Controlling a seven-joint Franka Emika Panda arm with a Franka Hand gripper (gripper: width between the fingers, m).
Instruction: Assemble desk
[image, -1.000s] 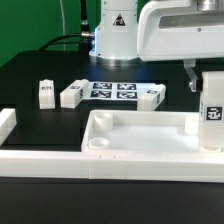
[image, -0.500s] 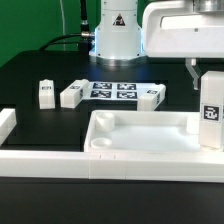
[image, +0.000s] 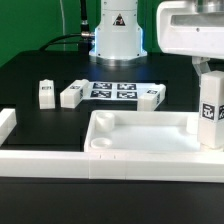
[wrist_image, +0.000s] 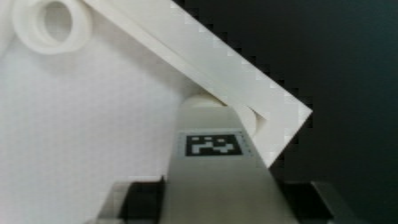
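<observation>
The white desk top (image: 140, 135), a shallow tray with round corner sockets, lies at the front of the table. One white square leg (image: 209, 112) with a tag stands upright at its corner on the exterior view's right. My gripper (image: 208, 72) is shut on the top of this leg. In the wrist view the leg (wrist_image: 217, 160) runs between my dark fingers (wrist_image: 143, 200), with my gripper (wrist_image: 217, 203) closed around it. Its lower end meets the desk top's corner (wrist_image: 222, 70). A round socket (wrist_image: 54, 25) shows farther along.
Three loose white legs lie behind the tray (image: 45, 93) (image: 72, 94) (image: 150, 97). The marker board (image: 112, 90) lies between them. A long white border rail (image: 40, 160) runs along the front and turns up at the exterior view's left. The robot base (image: 118, 30) stands at the back.
My wrist has shifted toward the exterior view's right. The leg's tag face has moved slightly leftward, as if the leg turned in place. The loose legs have not moved.
</observation>
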